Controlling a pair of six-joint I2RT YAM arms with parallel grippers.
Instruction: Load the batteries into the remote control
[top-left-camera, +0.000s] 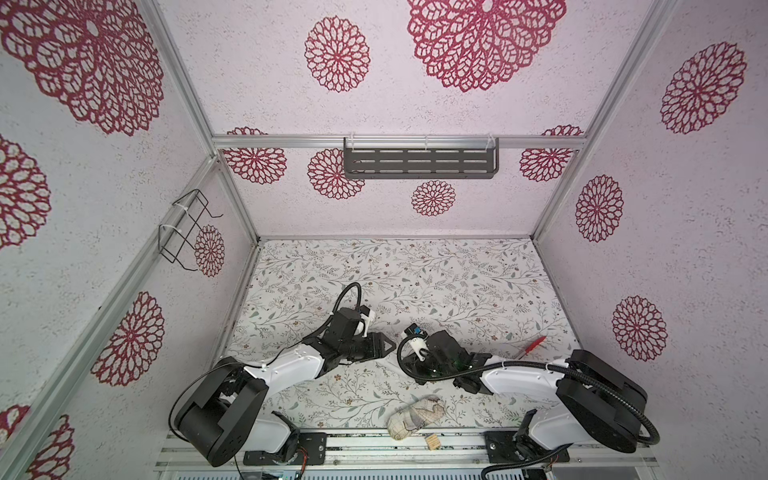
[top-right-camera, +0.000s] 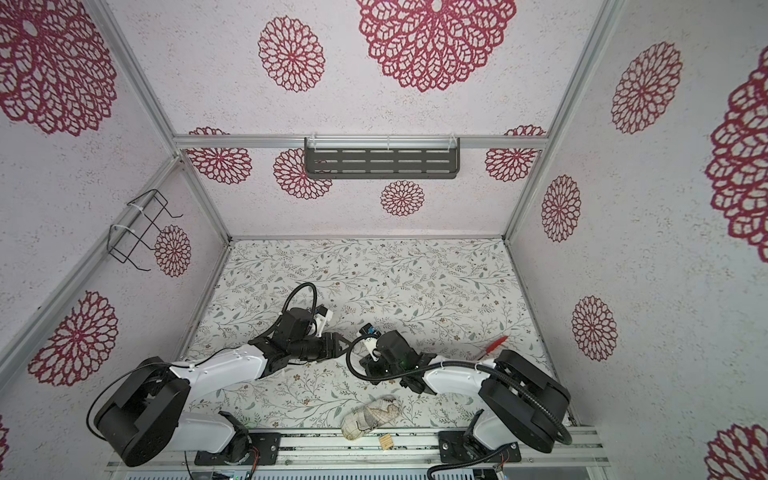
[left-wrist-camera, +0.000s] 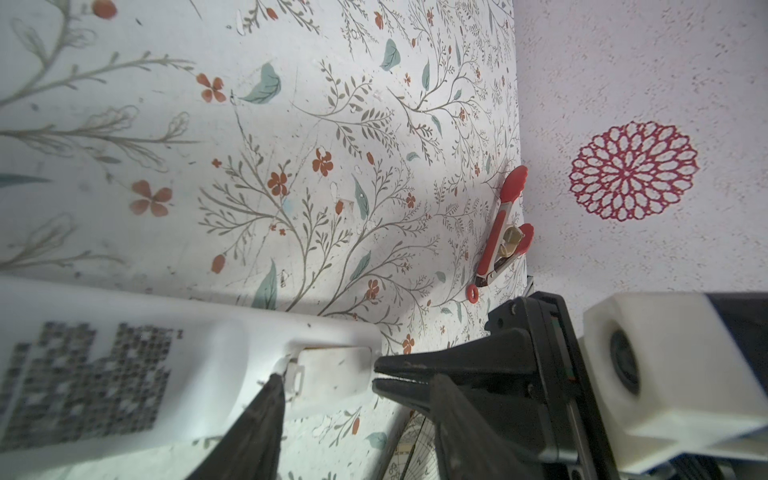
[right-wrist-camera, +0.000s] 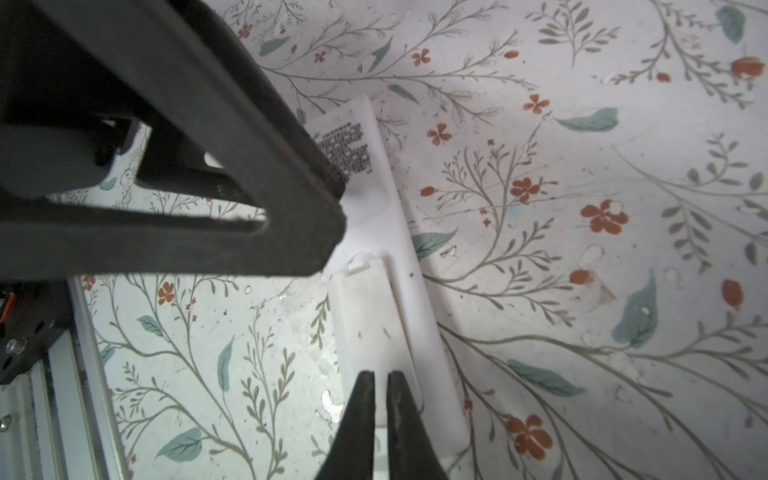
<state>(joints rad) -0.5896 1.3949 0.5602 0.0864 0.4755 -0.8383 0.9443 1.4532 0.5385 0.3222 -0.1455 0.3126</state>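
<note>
**Lid still on, and two tools crowd it**

The likeliest slip, as I judge it: my right gripper (right-wrist-camera: 381, 376) presses on the smooth battery cover (right-wrist-camera: 365, 316), skids off, and shoves the remote control (right-wrist-camera: 384, 216) along the table (right-wrist-camera: 582, 291) instead of freeing the lid. That would happen if my other side does not pin the remote firmly. Levering hard at the latch (right-wrist-camera: 360, 262) could snap its tab. My two tools also sit so near each other that they may knock together.

My right gripper's jaws are drawn almost together with only a sliver between them, and they clasp nothing. Its tips sit at the cover's end farthest from the latch; I cannot tell whether they touch it. My left gripper (top-left-camera: 384, 345) meets the remote from the other side, with one finger (left-wrist-camera: 266, 411) at the latch. Its jaws stand a little over half open; I cannot tell whether they clamp the remote.

The remote lies back up between the two grippers. The batteries are nowhere in sight.
</note>
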